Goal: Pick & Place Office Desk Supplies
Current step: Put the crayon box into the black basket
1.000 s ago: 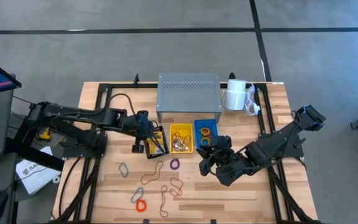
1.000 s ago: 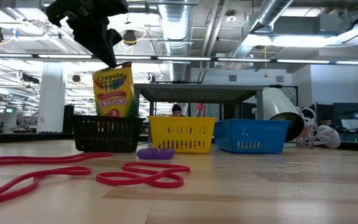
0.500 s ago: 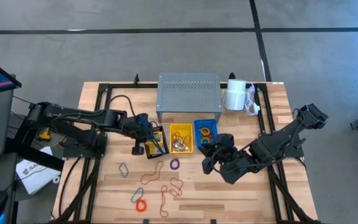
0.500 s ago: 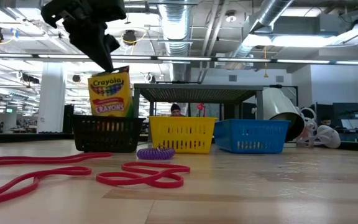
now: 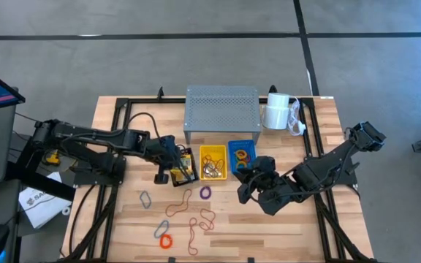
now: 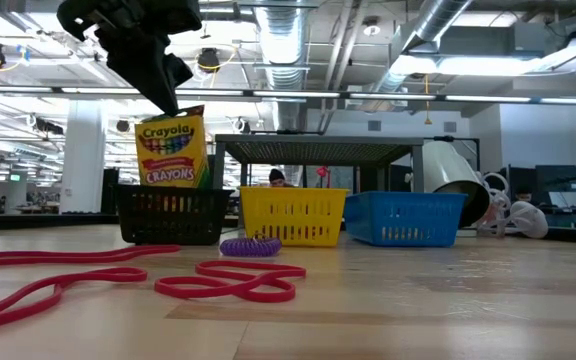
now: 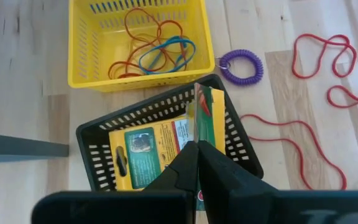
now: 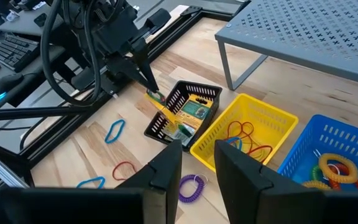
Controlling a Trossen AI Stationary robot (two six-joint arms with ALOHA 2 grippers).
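Note:
My left gripper (image 7: 197,163) is over the black basket (image 5: 175,177), shut on a yellow-and-green crayon box (image 6: 171,150) that stands in it. A second crayon box (image 7: 148,146) lies flat on the basket floor. Rubber-band loops lie on the table in red (image 5: 205,218), orange (image 5: 166,240), grey (image 5: 145,199) and blue (image 5: 161,230), with a purple coil (image 5: 205,193) among them. My right gripper (image 8: 199,163) hangs open and empty above the table, near the blue basket (image 5: 242,155). My left gripper pinches the crayon box's top edge (image 7: 200,124) between its two fingers (image 6: 158,75), coming from above at a slant. The box stands nearly upright. Its lower end is down inside the black basket (image 6: 173,215), hidden by the basket wall.
A yellow basket (image 5: 213,162) holds rubber bands, and the blue basket holds coloured rings. The grey perforated riser (image 5: 221,106) and a white roll (image 5: 276,111) stand at the far edge. Bare wood lies at the near right.
My left gripper has moved down and a little toward the table's left, sinking the crayon box deeper into the black basket. My right gripper has barely moved.

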